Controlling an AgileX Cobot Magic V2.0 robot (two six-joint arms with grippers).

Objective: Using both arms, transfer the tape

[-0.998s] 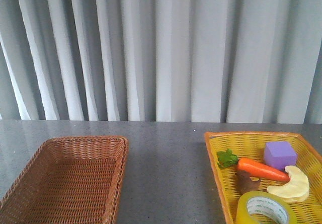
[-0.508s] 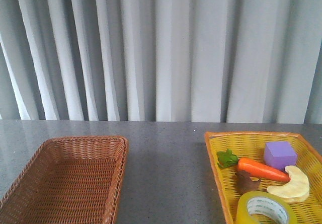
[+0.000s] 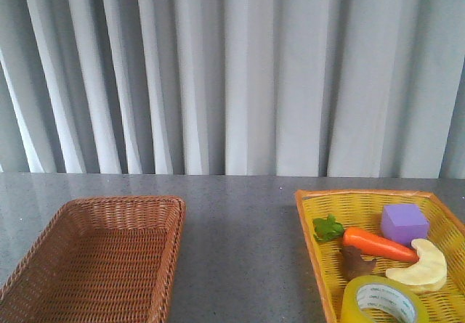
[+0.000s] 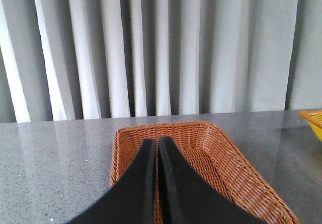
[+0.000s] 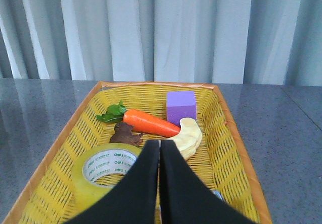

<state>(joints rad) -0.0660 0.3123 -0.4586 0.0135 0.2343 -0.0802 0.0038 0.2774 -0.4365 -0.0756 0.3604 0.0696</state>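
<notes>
Tape (image 3: 384, 301) in yellow basket (image 3: 314, 225), grey table (image 3: 240, 229).

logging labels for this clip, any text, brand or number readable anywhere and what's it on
"deli": green print repeated around the white inner core of the tape, right wrist view; the smaller characters beside each one are too blurred to read.
The same core print on the tape in the front view: too small to read.
No other text on the baskets or toys.

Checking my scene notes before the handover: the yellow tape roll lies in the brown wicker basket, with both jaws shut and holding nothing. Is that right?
Not quite. The translucent yellow tape roll lies in the yellow wicker basket, as the right wrist view shows. The brown wicker basket holds nothing visible. Both jaws are shut and hold nothing.
</notes>
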